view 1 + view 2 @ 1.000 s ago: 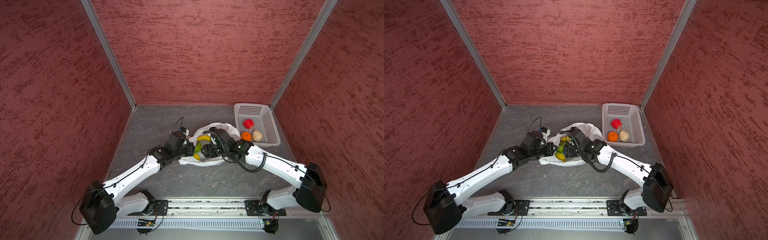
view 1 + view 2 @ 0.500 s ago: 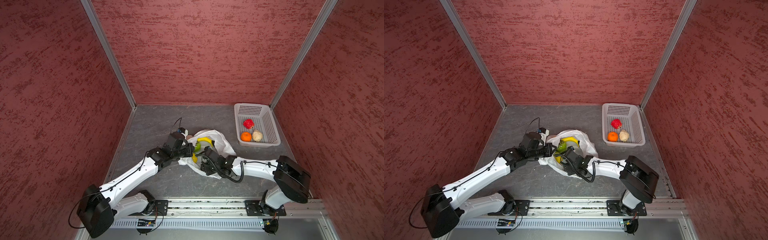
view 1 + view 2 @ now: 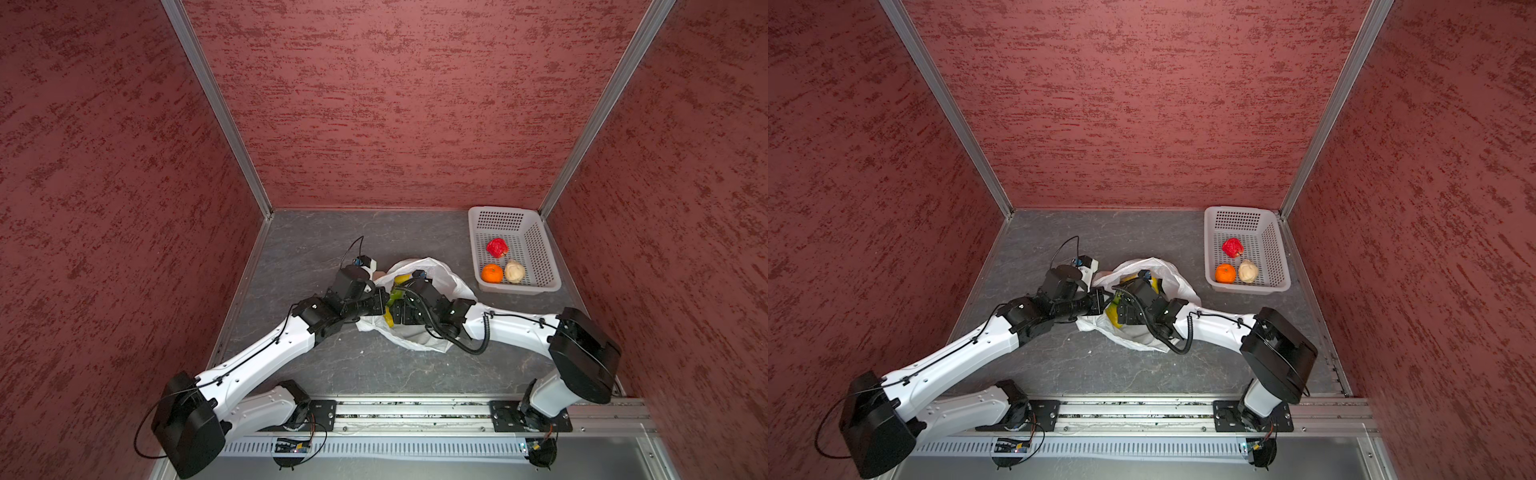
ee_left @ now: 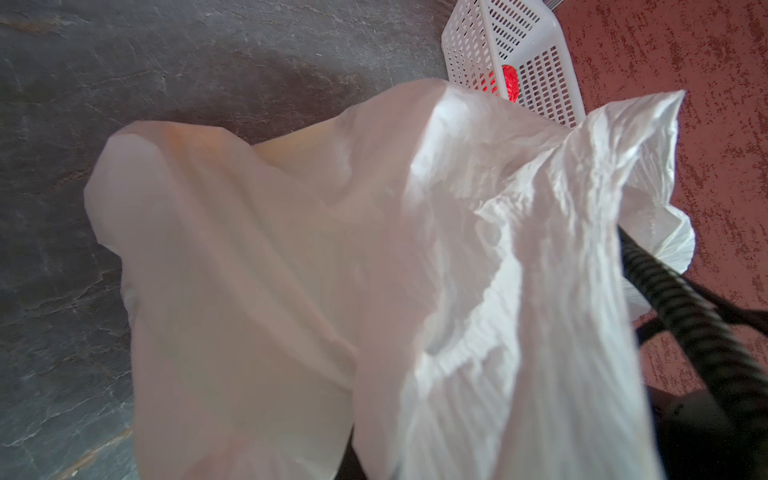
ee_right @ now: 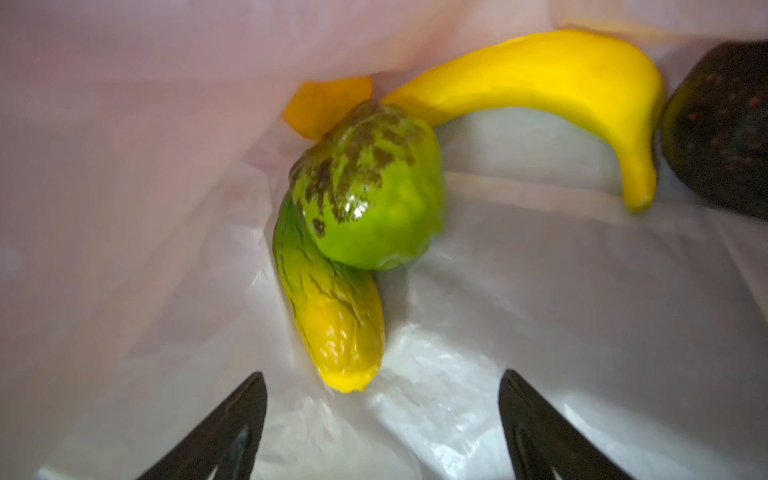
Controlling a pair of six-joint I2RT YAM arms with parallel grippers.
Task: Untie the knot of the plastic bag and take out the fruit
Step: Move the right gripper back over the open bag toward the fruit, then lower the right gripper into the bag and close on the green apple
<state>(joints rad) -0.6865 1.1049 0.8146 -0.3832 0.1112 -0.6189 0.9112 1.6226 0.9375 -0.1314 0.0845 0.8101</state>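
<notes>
grey table [image 3: 332, 365] inside red walls, and both arms lean in over its middle, the left arm [image 3: 266, 353] and the right arm [image 3: 515, 328] meeting at the bag [image 3: 444, 278]. the bag lies crumpled near the table's centre with its mouth open; in both top views yellow and green show inside it. the left wrist view is almost all white plastic [image 4: 291, 270], lifted up close to the lens.

the basket [image 3: 542, 253] sits in the far right corner, close beside the bag.

the left gripper [image 3: 380, 300] is closed tight at the bag's left edge and looks to have the rim pinched, though its fingers are hidden by the plastic. the right gripper [image 5: 382, 374] is inside the bag, its fingers [image 5: 249, 399] spread wide with nothing between them.

just ahead of that gap lies the oblong [image 5: 332, 316], yellow-green. the apple [image 5: 374, 187] rests on its far end, the banana [image 5: 540, 79] curves behind, and a dark fruit [image 5: 723, 133] is beside the banana's tip.

in the basket are a red berry [image 3: 497, 248], an orange [image 3: 492, 273] and a beige round [image 3: 514, 272], the last two touching.
</notes>
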